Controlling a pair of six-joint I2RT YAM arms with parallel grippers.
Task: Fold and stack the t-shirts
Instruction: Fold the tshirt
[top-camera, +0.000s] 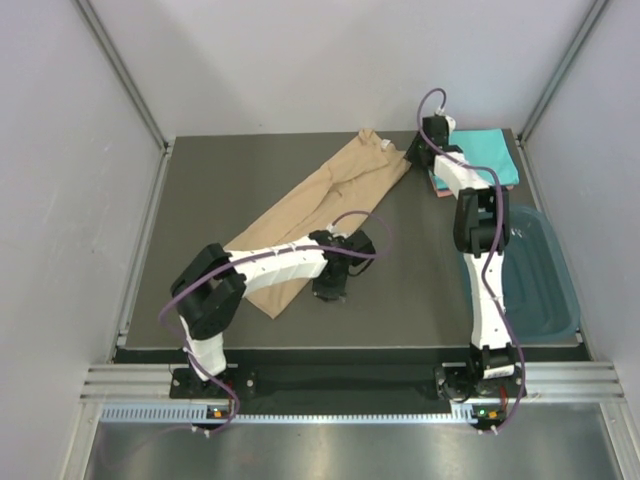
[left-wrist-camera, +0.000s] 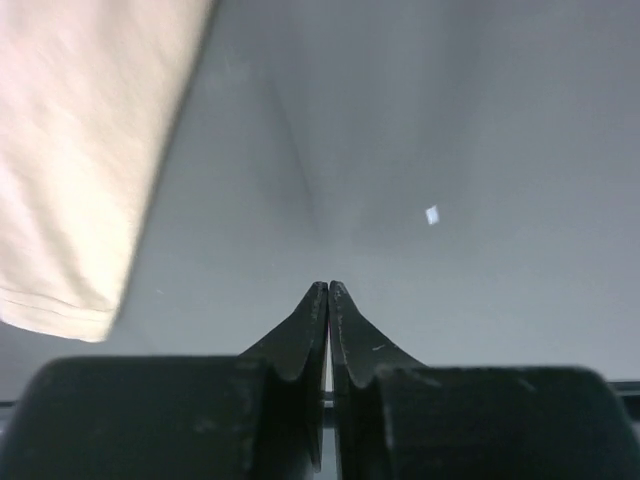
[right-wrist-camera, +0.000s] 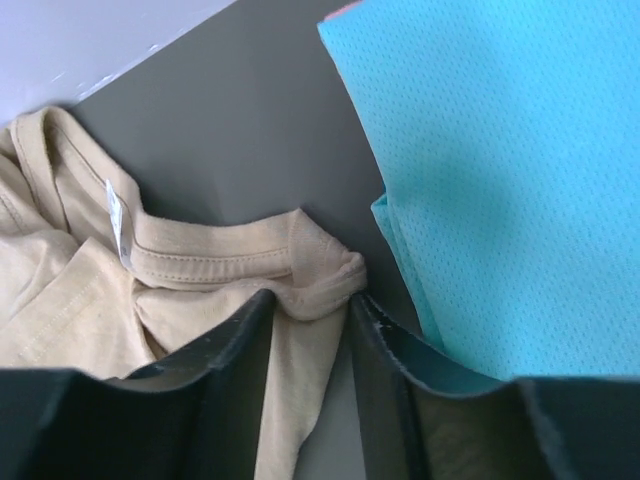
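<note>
Progress: As I judge it, you had two of the three t-shirts finished and the third about half-way. What remained for you was to fold the long strip across and put it on the pile.
Table (top-camera: 420, 300): It carried all three shirts, and a dark teal tub (top-camera: 545, 290) stood at its right edge.
Tan t-shirt (top-camera: 320, 195): It lay as a long narrow strip, diagonally, from near your left arm to the far middle of the table. The sides looked already folded in, with soft wrinkles along the length. The collar end was at the far side, near the pile.
Pile: The turquoise t-shirt (top-camera: 490, 155) lay folded flat in the far right corner. It lay on top of the salmon-pink t-shirt (top-camera: 438, 186), of which only a thin edge showed.
Right gripper (right-wrist-camera: 312, 300): Your jaws stood partly apart at the collar end, with a bunched fold of tan cloth between them. Whether they pinched it or only stood around it, I could not tell.
Left gripper (left-wrist-camera: 328, 288): Your jaws were pressed together with nothing between them, over bare table just beside the near hem of the strip.
Collar tag (right-wrist-camera: 115, 215): A small white label showed inside the neck, so I judged the inner side of the collar faced up there.
</note>
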